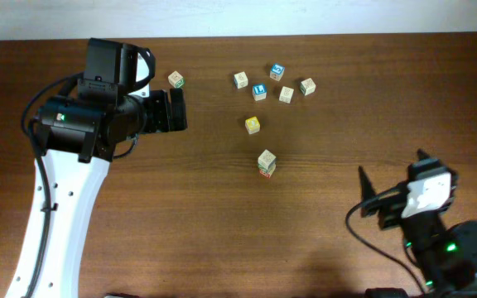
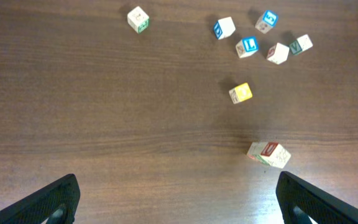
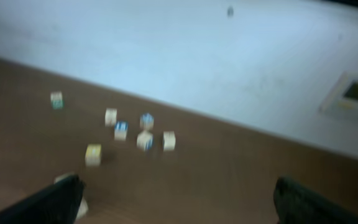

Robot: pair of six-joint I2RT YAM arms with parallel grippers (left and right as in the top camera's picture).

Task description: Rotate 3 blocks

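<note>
Both sets of jaws stood wide and empty. In the overhead frame the red-faced block (image 1: pixel 267 162) sat near centre, down-right of my left gripper (image 1: pixel 179 109) and left of my right gripper (image 1: pixel 390 163). I judged the left arm slightly nearer.

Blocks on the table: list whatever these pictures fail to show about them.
- Right wrist view: blur smears every block, such as the yellow block; no marks are readable.
- Right wrist view: the nearest block is partly hidden behind one of the fingers.
- Overhead: the tan block has marks too small to read.
</note>
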